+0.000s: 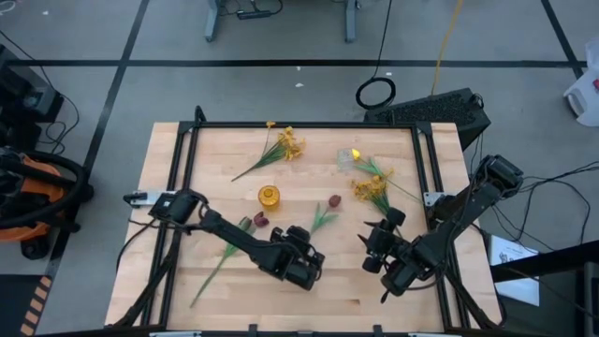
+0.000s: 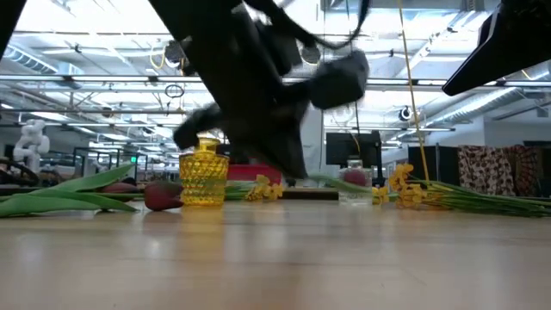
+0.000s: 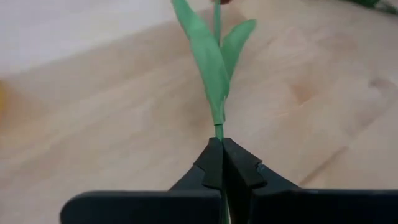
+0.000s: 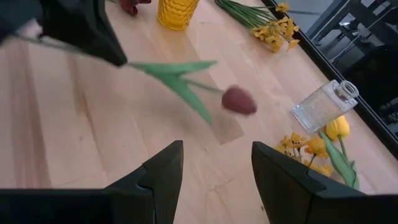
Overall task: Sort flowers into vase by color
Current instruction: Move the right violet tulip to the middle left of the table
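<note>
My left gripper [image 1: 302,241] is shut on the green stem of a dark red tulip [image 1: 334,201] near the table's middle; the tulip also shows in the right wrist view [image 4: 238,101]. My right gripper [image 1: 381,232] is open and empty to the right of that tulip, with its fingers [image 4: 163,171] on the near side of the flower head. Another dark red tulip [image 1: 260,218] lies flat on the table. A yellow vase [image 1: 269,196] stands upright. A clear vase [image 1: 349,161] stands upright, with a yellow tulip [image 1: 356,153] beside it. Sprays of small yellow blossoms [image 1: 285,142] [image 1: 372,187] lie flat. My left gripper pinches the tulip's stem [image 3: 219,132] between its two fingertips, just below the leaves [image 3: 211,62]. The fingers lie along the stem, coming from the table's near left. The tulip sticks out roughly level beyond the fingers, and its head casts a shadow on the table below it.
Black rails [image 1: 187,150] frame the wooden table top. The yellow vase [image 4: 177,12] and the lying red tulip are to the left of the held flower. The clear vase [image 4: 323,106] and some of the sprays [image 4: 273,28] are toward the far right. Bare wood [image 1: 356,290] shows along the near edge.
</note>
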Robot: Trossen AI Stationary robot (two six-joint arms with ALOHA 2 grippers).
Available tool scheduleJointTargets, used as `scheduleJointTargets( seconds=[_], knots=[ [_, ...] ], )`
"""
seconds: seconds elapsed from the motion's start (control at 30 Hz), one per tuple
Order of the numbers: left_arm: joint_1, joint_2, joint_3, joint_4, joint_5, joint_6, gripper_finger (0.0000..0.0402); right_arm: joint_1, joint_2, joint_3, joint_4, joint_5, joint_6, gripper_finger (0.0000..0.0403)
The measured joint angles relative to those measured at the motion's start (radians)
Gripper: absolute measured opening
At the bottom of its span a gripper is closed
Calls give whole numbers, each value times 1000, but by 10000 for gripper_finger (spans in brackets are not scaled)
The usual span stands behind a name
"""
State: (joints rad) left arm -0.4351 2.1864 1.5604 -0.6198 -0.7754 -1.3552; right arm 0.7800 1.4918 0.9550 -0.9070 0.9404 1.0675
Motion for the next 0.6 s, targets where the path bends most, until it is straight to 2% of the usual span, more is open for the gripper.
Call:
scheduleJointTargets(
  seconds=[0.43,0.6],
  knots=[
    [-104,-185,1,-215,-153,-1,0,38,0,0,-2,3,49,183],
    [-157,-235,1,-345,-198,-79,0,51,0,0,-2,3,61,183]
  ],
)
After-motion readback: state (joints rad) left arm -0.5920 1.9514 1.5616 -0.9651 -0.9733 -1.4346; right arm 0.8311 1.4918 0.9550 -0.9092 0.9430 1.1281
